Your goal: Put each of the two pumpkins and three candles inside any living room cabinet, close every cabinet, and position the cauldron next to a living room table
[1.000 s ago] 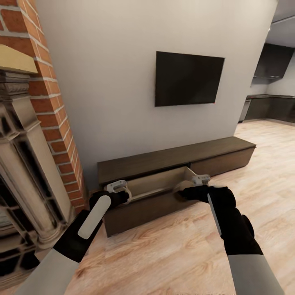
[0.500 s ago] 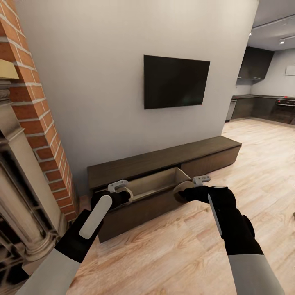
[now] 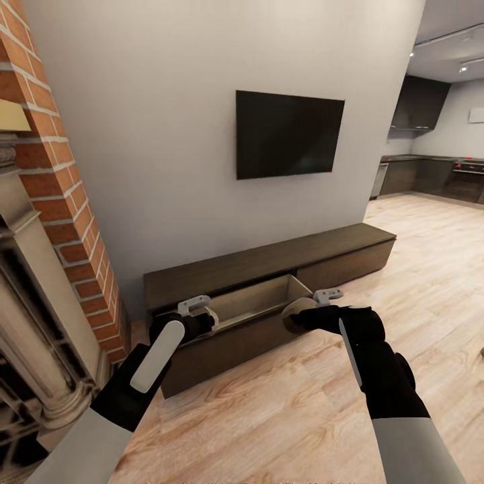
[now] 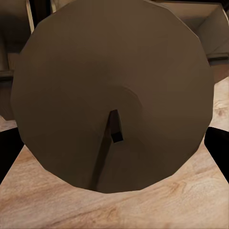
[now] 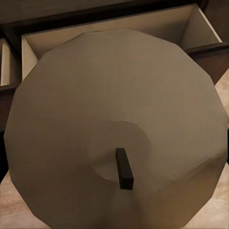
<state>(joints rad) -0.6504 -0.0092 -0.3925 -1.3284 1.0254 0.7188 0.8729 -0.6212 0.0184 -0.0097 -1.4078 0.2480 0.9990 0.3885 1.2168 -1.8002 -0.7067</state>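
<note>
- Both our grippers carry candles: the left gripper (image 3: 202,318) is clamped on one candle (image 4: 112,93), and the right gripper (image 3: 310,307) grips a second candle (image 5: 117,152).
- We hold both over the front edge of the cabinet (image 3: 269,265), whose drawer (image 3: 259,302) stands open and looks empty.
- Left, we judge: dropping these in, the third candle, both pumpkins, closing up, the cauldron.
</note>
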